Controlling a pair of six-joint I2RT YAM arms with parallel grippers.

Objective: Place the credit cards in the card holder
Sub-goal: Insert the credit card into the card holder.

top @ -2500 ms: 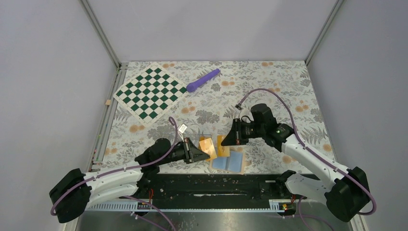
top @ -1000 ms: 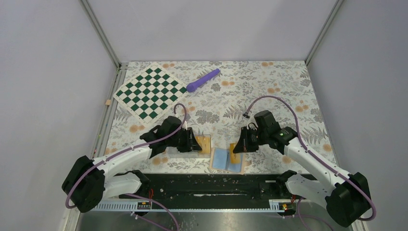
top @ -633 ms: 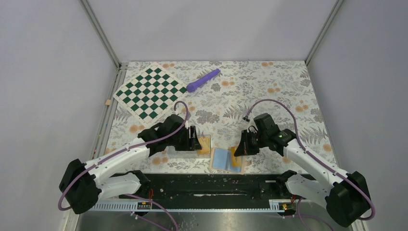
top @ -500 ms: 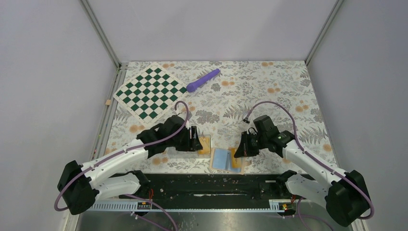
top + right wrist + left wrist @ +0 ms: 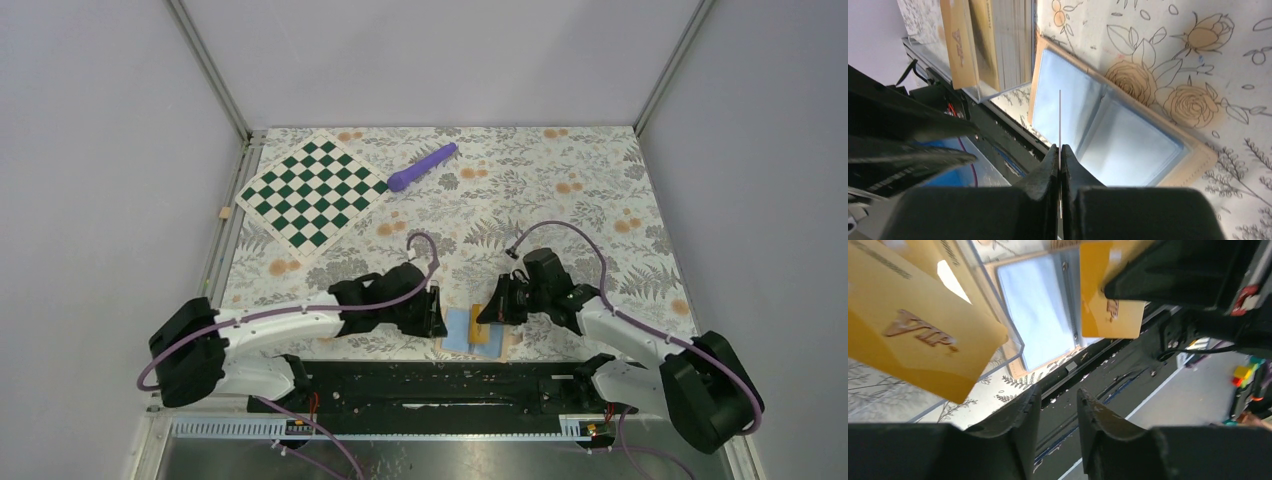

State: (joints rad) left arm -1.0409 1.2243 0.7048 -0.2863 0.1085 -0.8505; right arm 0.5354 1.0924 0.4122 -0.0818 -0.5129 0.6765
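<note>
Credit card (image 5: pixel 1098 315) edge-on over open card holder (image 5: pixel 1038 310) | right jaws gripping it | left jaws parted

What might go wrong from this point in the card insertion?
1. The right gripper pinches the credit card by one end above the open card holder. Its free edge may miss a pocket mouth and skid across the blue lining.
2. The left gripper is open on nothing, so the card holder lies unpinned and could slide under a push.
3. The two grippers work close together and might bump.
</note>
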